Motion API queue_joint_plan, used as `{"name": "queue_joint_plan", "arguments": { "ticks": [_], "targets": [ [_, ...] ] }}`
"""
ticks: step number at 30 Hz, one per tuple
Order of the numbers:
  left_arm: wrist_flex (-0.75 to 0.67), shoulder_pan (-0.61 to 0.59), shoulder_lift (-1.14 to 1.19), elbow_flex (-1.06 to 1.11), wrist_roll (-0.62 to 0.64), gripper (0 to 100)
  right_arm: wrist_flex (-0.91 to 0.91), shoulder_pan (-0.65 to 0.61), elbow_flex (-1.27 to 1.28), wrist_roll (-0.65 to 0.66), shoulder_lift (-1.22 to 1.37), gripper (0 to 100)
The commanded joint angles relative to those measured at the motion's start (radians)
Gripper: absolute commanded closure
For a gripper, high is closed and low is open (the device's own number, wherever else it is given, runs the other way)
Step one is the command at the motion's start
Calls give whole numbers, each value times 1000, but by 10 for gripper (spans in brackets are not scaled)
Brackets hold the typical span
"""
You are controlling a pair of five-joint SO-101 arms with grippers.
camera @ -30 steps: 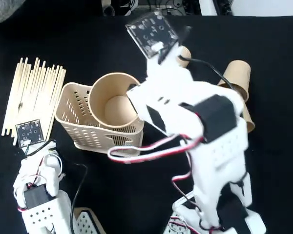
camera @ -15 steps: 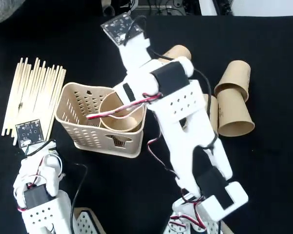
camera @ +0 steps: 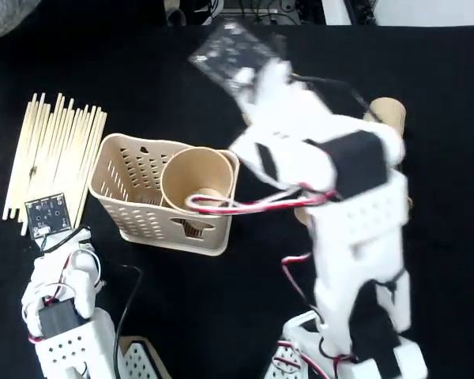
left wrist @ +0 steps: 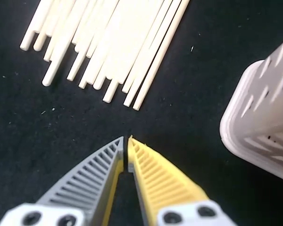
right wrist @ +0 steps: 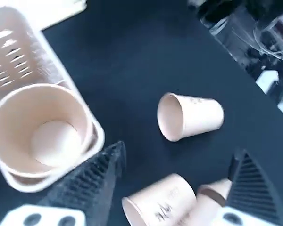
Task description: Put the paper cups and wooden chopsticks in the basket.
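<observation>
The right pincer (right wrist: 179,151) gapes wide, empty; the left pincer (left wrist: 127,140) is pressed together. One paper cup (camera: 196,175) stands in the basket (camera: 130,209). The wooden chopsticks (camera: 55,146) lie on the worktop at its 9 o'clock, the loose cups (right wrist: 191,117) toward 3 o'clock.

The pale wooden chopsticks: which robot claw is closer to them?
Left. The left gripper sits just short of the pale wooden chopsticks; the right gripper hangs beyond the beige slotted basket.

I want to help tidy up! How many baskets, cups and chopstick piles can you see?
Beige slotted plastic basket: 1
Tan paper cups: 5 visible, one of them in the basket
Pile of pale wooden chopsticks: 1
Total: 7
</observation>
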Motion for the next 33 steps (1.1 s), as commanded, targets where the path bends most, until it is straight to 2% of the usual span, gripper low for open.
{"name": "queue_joint_plan", "arguments": {
  "ticks": [1,7,16,24,31,33],
  "targets": [
    [-5,-2,-8,19,-11,967,-72,89,110,49,-16,645],
    [-5,-2,-8,19,-11,967,-477,216,455,149,51,645],
    [-5,-2,-8,19,-11,967,-984,203,788,249,166,642],
    [-6,-2,-8,18,-11,967,-1154,218,691,242,458,645],
    [-6,-2,-8,18,-11,967,-1378,261,550,241,674,646],
    [-6,-2,-8,18,-11,967,-1399,261,521,241,723,676]
  ]
}}
